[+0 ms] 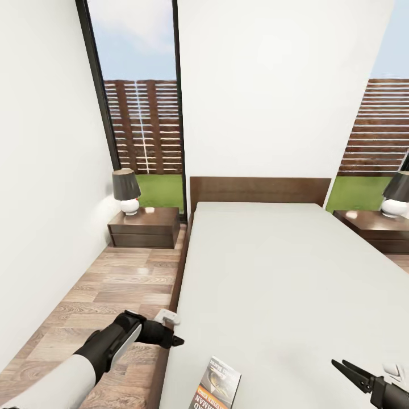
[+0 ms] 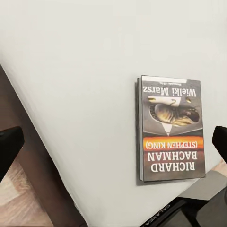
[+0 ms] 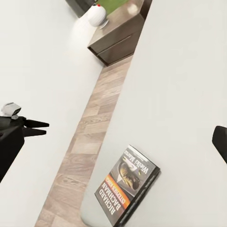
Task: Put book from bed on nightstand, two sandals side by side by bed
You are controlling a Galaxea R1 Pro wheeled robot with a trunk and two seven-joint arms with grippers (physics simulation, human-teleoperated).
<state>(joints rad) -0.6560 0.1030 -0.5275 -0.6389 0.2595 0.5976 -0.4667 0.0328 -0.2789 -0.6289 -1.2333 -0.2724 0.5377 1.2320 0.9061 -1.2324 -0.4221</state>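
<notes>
From the head view, the bed runs forward from the robot to its dark wooden headboard against the white wall, with a plain pale mattress on top. The book lies flat on the mattress near its left edge, at the near end of the bed. The left gripper hovers over the bed's left edge, just left of the book and apart from it; its fingers are open. The right gripper hangs over the mattress to the right of the book, well apart from it, its 2 thin fingers wide open. 1 nightstand stands left of the headboard with a lamp on it; the other nightstand stands on the right with its own lamp.

In the left wrist view, the book lies on the mattress, cover up with an orange band, near the bed's edge.

In the right wrist view, the book rests by the mattress edge beside the plank floor, and the left gripper shows with its fingers open. The nightstand sits beyond.
</notes>
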